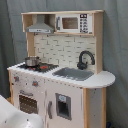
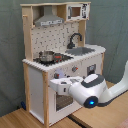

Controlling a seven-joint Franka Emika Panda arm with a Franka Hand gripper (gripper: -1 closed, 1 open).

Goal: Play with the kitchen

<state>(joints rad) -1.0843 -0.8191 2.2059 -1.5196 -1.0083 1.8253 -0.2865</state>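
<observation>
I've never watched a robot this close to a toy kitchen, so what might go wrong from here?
The end effector sits right in front of the oven door in the second exterior view, so a hard push might bang the door or shove the kitchen. The small pot stands loose on the hob; a jolt could tip it off.
</observation>
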